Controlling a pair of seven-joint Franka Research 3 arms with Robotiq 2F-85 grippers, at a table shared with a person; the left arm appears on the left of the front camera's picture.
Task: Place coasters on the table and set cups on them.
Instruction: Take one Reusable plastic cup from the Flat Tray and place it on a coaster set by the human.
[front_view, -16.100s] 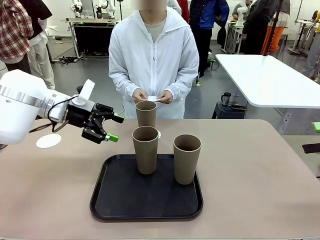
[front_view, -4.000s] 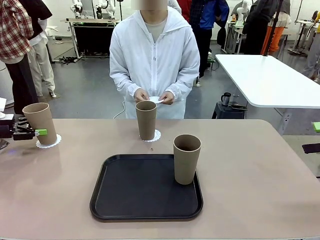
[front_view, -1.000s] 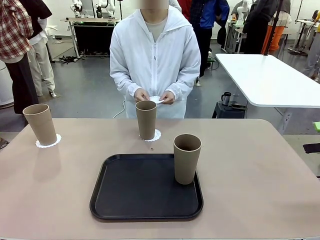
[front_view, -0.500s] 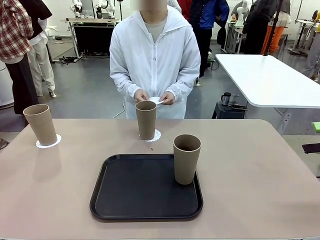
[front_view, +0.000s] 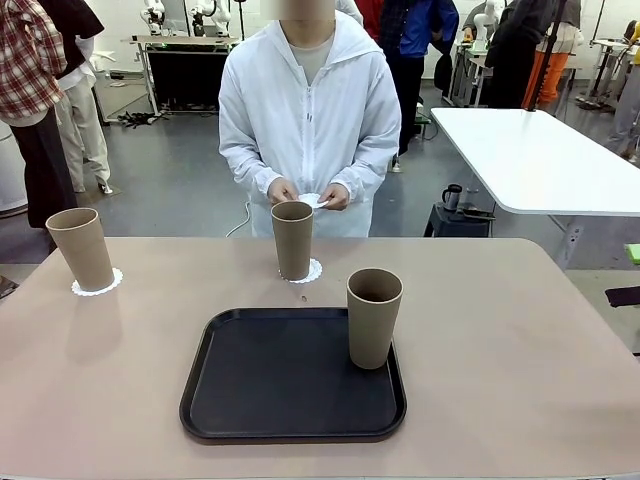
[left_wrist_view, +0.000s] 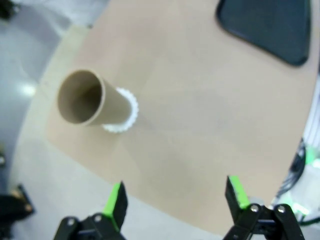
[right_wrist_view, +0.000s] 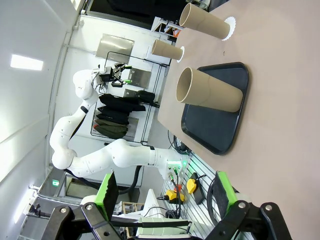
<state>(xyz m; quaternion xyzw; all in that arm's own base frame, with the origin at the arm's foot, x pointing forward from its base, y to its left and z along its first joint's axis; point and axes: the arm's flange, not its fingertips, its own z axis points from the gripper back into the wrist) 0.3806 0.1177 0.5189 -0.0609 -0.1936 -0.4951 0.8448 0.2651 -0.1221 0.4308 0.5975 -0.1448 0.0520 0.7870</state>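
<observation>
- Far left: the left cup (front_view: 80, 248) stands upright on its coaster (front_view: 97, 283) near the left edge of the table (front_view: 520, 360). 4 s ago a gripper was at it; now it stands alone.
- The left gripper (left_wrist_view: 172, 192) has backed off. Its jaws are wide and empty, and it looks down on that cup from well apart.
- Centre: the middle cup (front_view: 292, 240) sits upright on the 2nd coaster (front_view: 312, 271), same as 1 s ago.
- Behind it, the person's hands (front_view: 283, 190) hold the 3rd coaster (front_view: 312, 199), not yet laid down.
- Right of centre: the last cup (front_view: 373, 317) stands alone on the black tray (front_view: 250, 390), where 2 stood 16 s ago.
- The right gripper (right_wrist_view: 162, 192) has its jaws wide, holds nothing, and is well back from the tray.
- Reading: 2 of 3 cups are set. You likely wait on that 3rd coaster before lifting the last cup.
</observation>
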